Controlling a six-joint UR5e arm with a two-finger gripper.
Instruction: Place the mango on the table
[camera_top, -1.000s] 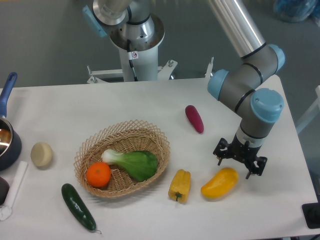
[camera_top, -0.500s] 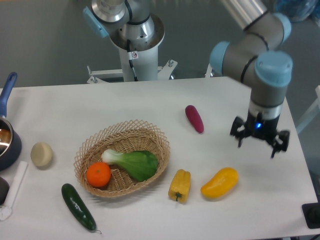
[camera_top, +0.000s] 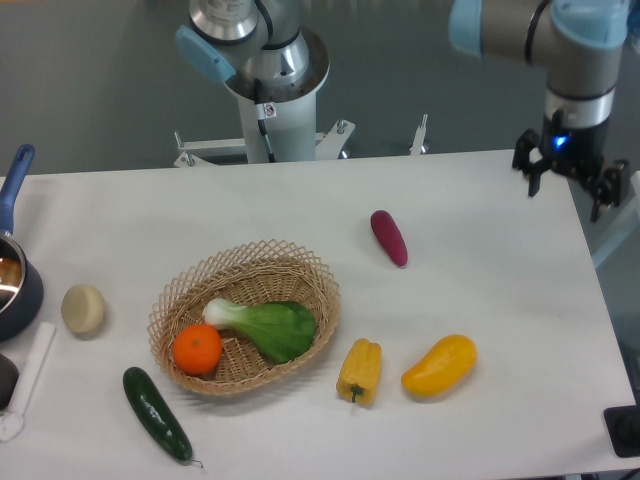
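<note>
The mango (camera_top: 439, 366) lies on its side on the table (camera_top: 200, 215), just to the right of the basket (camera_top: 245, 316), with only the yellow pepper (camera_top: 360, 371) between them. It has not shifted over the last second. What has changed is the gripper (camera_top: 570, 182): a second ago it hung right over the mango's upper right end, and since then it has risen and drawn back to the far right edge of the table, well apart from the fruit. Its fingers are spread and hold nothing. That reads as a finished release, so the task looks done and the arm is merely clearing off.

The basket holds a round orange (camera_top: 197, 349) at its lower left and a leafy green vegetable (camera_top: 265, 327) across its middle, the two touching. To the basket's upper right lies a dark red vegetable (camera_top: 389, 237); below its left side a cucumber (camera_top: 156, 413); to its left a pale round lump (camera_top: 83, 308). Farther left, a blue-handled pot (camera_top: 15, 270) sits at the table's edge; its contents are mostly cut off.
</note>
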